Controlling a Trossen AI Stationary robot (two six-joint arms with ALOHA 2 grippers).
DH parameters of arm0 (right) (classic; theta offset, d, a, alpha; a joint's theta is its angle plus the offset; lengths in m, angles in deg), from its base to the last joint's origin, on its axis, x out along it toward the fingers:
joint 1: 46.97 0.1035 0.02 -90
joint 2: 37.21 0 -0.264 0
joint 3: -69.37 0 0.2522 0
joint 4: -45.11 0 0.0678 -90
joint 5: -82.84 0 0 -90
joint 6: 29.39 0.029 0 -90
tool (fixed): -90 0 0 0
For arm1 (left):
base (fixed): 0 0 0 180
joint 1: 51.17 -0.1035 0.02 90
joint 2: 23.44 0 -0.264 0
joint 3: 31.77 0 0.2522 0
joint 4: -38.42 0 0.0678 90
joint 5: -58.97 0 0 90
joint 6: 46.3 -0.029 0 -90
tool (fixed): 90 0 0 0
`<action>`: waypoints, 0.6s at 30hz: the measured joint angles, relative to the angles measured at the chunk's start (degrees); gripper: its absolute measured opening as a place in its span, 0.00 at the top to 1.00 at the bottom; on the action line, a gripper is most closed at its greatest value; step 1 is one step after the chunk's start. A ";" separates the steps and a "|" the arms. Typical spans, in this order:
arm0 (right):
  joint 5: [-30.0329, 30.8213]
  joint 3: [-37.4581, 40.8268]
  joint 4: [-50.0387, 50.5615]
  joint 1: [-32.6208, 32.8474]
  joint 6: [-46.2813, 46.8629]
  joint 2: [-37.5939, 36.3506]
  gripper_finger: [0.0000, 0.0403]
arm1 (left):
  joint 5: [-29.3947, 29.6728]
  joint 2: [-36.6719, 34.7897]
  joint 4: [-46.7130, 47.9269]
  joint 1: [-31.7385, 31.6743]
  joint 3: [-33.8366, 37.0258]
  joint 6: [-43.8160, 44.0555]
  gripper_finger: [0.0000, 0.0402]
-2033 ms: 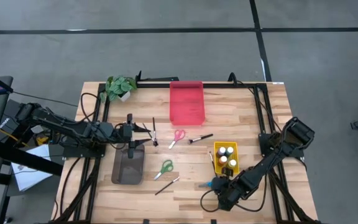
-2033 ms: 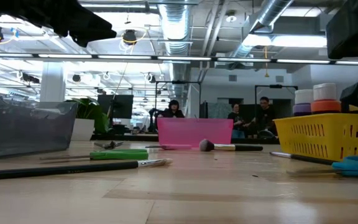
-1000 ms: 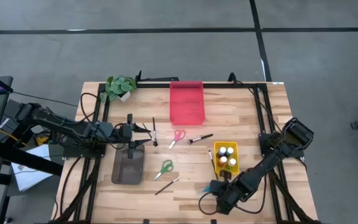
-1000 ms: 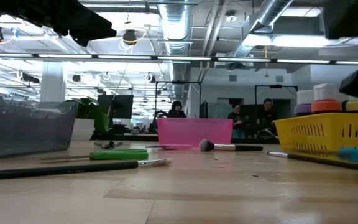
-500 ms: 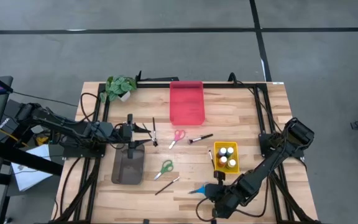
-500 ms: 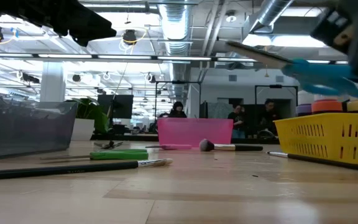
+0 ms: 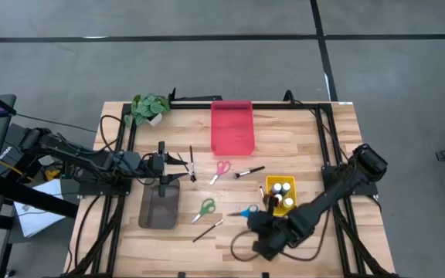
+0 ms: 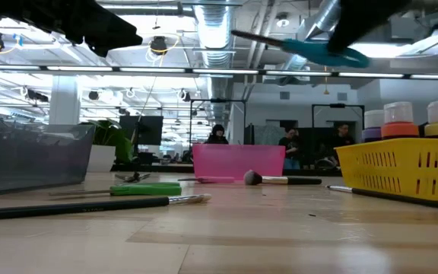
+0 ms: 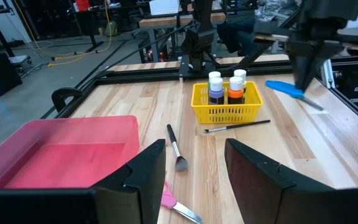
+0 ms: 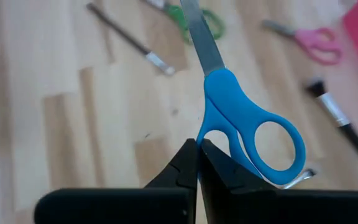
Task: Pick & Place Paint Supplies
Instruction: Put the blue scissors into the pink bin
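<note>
The blue scissors [image 7: 247, 211] are held in the air by the right gripper [image 7: 259, 222], above the front middle part of the table [image 7: 307, 131], just to the left of the yellow basket [image 7: 270, 183]. In the right wrist view the two fingers [image 10: 188, 163] are pressed together on the handle of the blue scissors [image 10: 253, 134], and the blade points away from the wrist, toward the green scissors [image 10: 197, 18]. In the low view the blue scissors [image 8: 322, 49] hang high over the table, well above the rim of the yellow basket [image 8: 398, 164]. Under and around them the wood is open: the nearest things are a thin brush [image 7: 207, 229] and the green scissors [image 7: 205, 208] to the left, and one more brush [image 7: 261, 197] that lies against the left wall of the basket. The paint bottles [image 7: 282, 195] stand inside the basket. Further back lie the pink scissors [image 7: 219, 170], a short brush [image 7: 249, 171] and the red tray [image 7: 232, 127]. The grey tray [image 7: 159, 207] is at the left, with the left gripper [image 7: 178, 167] near its far end, apart from everything; in the left wrist view its fingers [image 9: 146, 167] stand wide apart and hold nothing. A potted plant [image 7: 150, 107] stands at the far left corner.
</note>
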 joint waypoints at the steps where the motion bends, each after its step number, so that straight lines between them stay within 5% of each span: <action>1: -0.05 -0.63 0.54 -0.84 -0.76 0.00 1.00 | 0.00 0.01 0.00 0.00 0.00 0.00 0.61; 18: -6.00 -7.84 -1.22 -16.24 -11.47 0.00 1.00 | 0.00 0.01 0.04 -0.01 0.00 -0.31 0.61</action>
